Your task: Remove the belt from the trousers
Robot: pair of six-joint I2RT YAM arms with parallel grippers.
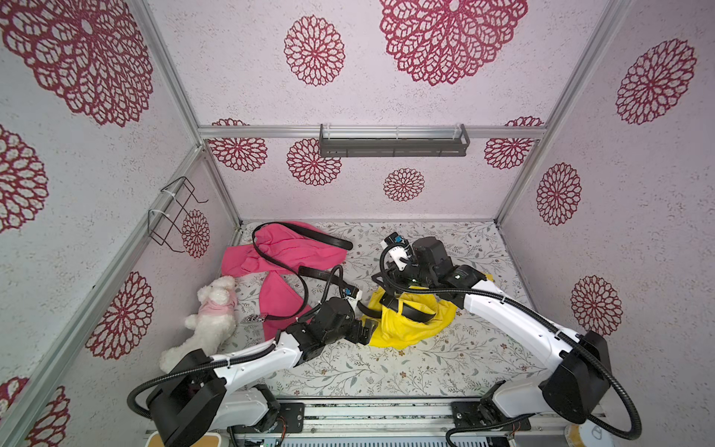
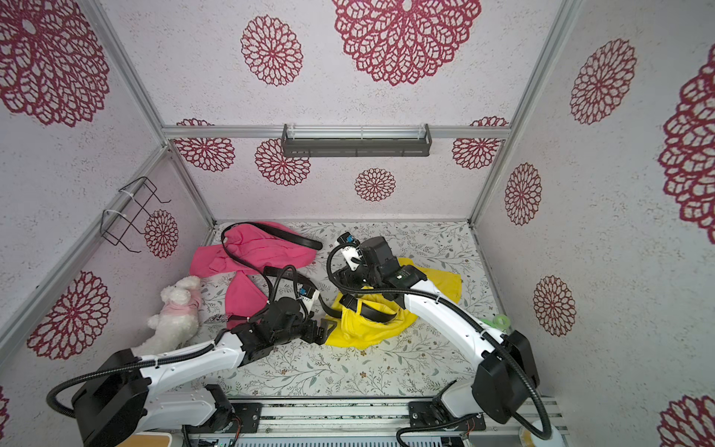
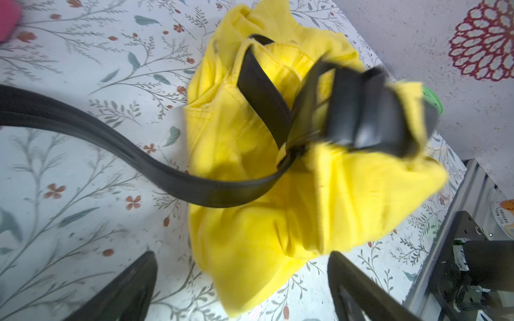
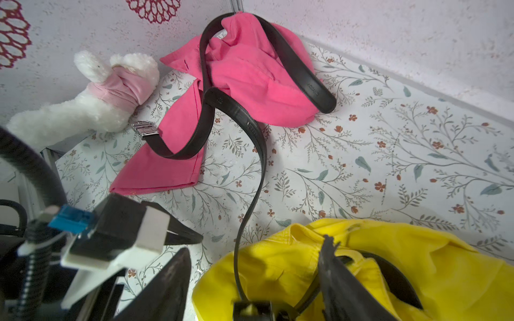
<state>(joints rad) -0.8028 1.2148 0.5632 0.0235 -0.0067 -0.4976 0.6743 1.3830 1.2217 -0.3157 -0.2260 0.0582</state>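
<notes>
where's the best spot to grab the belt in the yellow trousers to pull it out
Take the belt by its free strap, just outside the yellow trousers, where it lies bare on the table. Come from above with the jaws across its width: the rest is threaded through loops and bunched in cloth. The open left gripper looks nearest.

Crumpled yellow trousers (image 3: pixel 250 236) lie on the floral table (image 3: pixel 83 222), a black belt (image 3: pixel 155 172) threaded through their waistband, its free length curving away over the table; the left gripper (image 3: pixel 242 258) stands spread wide beside them
</notes>
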